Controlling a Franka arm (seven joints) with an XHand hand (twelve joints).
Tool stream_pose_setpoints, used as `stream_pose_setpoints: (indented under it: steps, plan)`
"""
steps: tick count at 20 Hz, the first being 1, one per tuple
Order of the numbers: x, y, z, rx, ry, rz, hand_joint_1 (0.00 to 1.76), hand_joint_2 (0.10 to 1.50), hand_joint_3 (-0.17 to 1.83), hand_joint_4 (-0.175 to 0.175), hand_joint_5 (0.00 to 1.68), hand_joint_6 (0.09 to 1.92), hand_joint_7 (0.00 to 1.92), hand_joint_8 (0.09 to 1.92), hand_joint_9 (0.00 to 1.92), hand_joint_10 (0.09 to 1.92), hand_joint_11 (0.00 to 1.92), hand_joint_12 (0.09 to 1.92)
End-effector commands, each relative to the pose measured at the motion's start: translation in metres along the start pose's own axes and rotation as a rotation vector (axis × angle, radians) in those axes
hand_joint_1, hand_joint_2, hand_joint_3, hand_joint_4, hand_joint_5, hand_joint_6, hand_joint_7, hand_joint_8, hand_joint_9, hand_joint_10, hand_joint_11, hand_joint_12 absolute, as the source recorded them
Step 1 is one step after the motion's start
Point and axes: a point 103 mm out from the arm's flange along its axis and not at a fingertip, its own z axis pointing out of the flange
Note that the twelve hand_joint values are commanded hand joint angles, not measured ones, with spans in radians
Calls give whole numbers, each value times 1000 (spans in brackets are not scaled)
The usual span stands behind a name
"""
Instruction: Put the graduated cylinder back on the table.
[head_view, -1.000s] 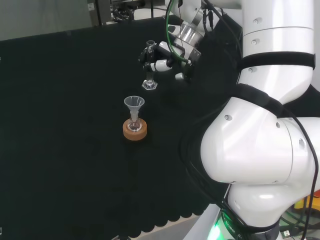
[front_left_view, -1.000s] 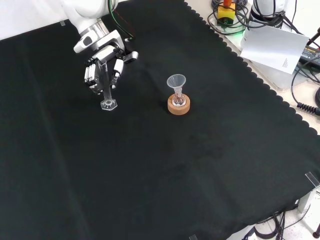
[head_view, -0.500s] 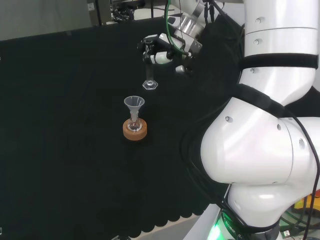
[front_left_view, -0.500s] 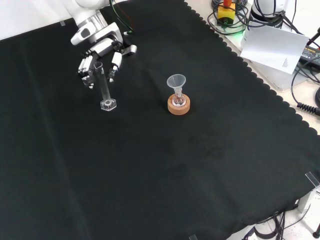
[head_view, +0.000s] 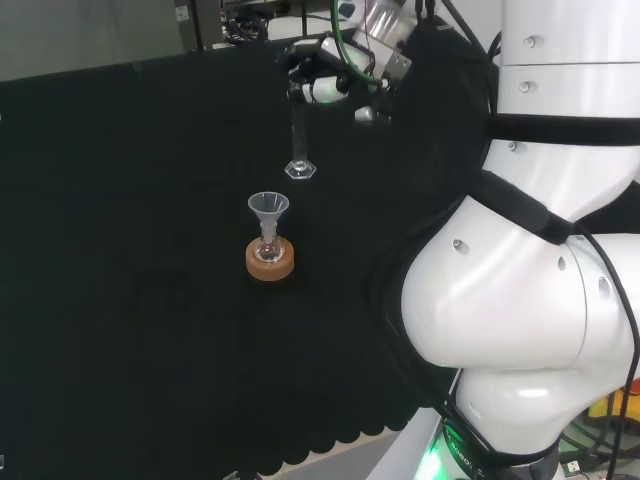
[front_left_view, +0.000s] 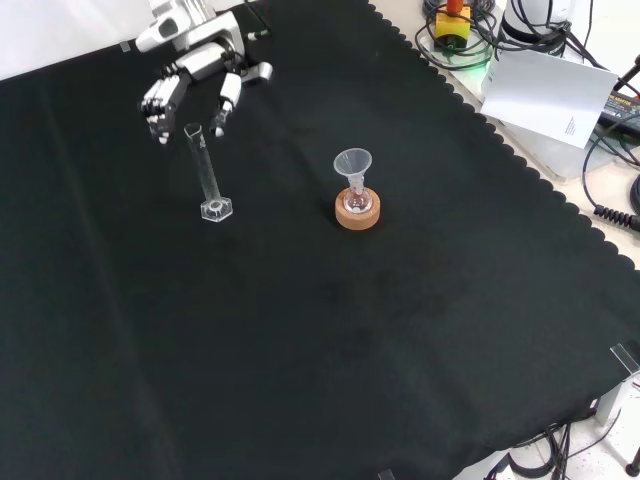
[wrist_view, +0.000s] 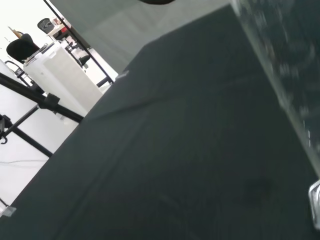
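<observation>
Tall, narrow clear-glass graduated cylinder (front_left_view: 208, 172) with a hexagonal foot: standing upright on the black-cloth-covered table (front_left_view: 330, 340), foot flat on the cloth, in the far-left part of the front view; in the head view (head_view: 298, 148) it stands beyond the funnel assembly. No liquid can be made out inside it. Change since a second ago: the black and white hand (front_left_view: 190, 82), then wrapped round the upper tube, has let go and risen; half a second ago the fingers were already parting at the cylinder's mouth, and now they are spread and relaxed, holding nothing, above and just behind the rim in the front view, and clear of it as far as can be told. In the head view the hand (head_view: 322, 68) sits above the cylinder's top. The foot lies at the same spot on the cloth throughout. Judgement: the cylinder is set down and released, so the task looks essentially complete, with only the withdrawal of the arm remaining. Second vessel: small clear glass flask (front_left_view: 356, 198) seated in a round cork ring stand (front_left_view: 357, 212), near the cylinder but well apart from it, carrying a clear conical funnel (front_left_view: 352, 163) in its neck. Contents of the flask cannot be told.
</observation>
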Motion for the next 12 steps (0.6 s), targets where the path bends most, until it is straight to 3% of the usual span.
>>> stream_pose_setpoints:
  steps: [1, 5, 12]
  plan:
    - [44, -31, -73, -64, -172, 13, 926, 1023, -175, -79, 347, 234, 284, 685, 735, 87, 247, 1357]
    - [67, -57, -98, -84, -252, 31, 921, 1021, -175, -79, 348, 220, 275, 683, 724, 87, 234, 1358]
    - [103, -101, -120, -107, -334, 55, 917, 1020, -175, -78, 353, 205, 269, 683, 715, 87, 223, 1362]
